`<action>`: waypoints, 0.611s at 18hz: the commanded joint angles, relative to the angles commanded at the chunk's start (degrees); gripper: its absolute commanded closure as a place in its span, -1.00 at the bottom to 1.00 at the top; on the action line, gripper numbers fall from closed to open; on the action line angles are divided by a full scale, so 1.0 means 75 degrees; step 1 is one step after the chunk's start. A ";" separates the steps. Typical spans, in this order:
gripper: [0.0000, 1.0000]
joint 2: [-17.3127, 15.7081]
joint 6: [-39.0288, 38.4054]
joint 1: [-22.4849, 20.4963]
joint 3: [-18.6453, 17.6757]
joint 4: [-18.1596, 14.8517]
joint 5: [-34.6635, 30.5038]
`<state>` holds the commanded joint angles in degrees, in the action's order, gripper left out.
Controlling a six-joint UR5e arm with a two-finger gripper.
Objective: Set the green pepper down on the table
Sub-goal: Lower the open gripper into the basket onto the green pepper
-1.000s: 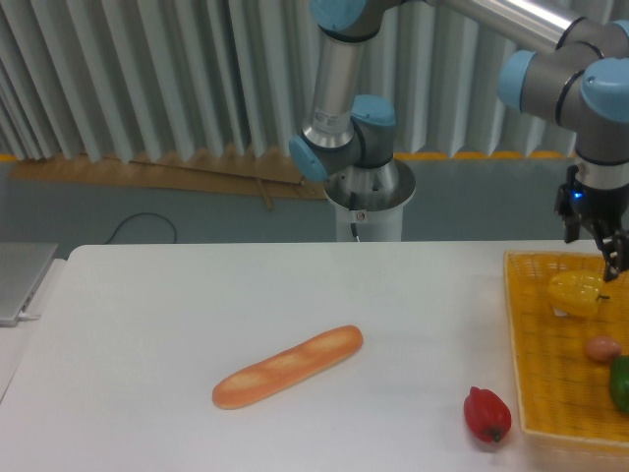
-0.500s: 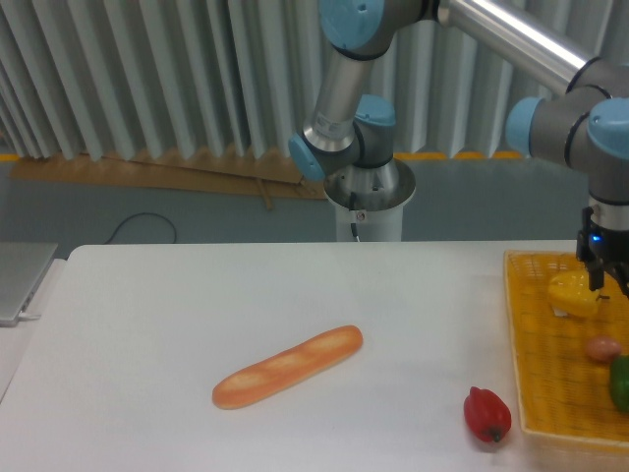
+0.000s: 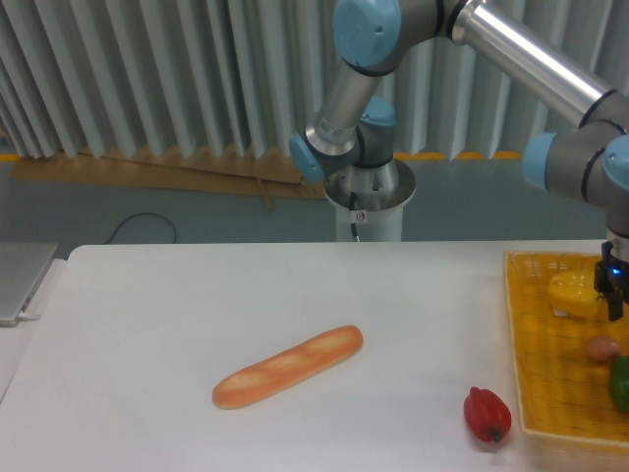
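The hand [image 3: 616, 295] sits at the right frame edge, over the yellow basket [image 3: 550, 393] just beside the yellow pepper [image 3: 575, 293] — its spread cannot be told, and it holds nothing visible. The green pepper [image 3: 620, 383] lies in the basket's near right part, cut by the frame edge. The counter [image 3: 147, 324] lies bare left of the bread loaf [image 3: 287, 366]; the red pepper [image 3: 487, 414] rests near its front edge. Since half a second ago the hand has moved lower and rightward.
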<state>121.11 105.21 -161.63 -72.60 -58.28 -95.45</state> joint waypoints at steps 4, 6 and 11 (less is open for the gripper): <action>-1.00 0.0211 -0.0023 -0.0024 0.0188 0.0374 0.0000; -1.00 0.0246 -0.0524 -0.0070 0.0176 0.0446 0.0012; -1.00 0.0363 -0.2070 -0.0316 0.0094 0.0446 0.0012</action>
<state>123.84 89.68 -164.00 -71.89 -54.93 -95.36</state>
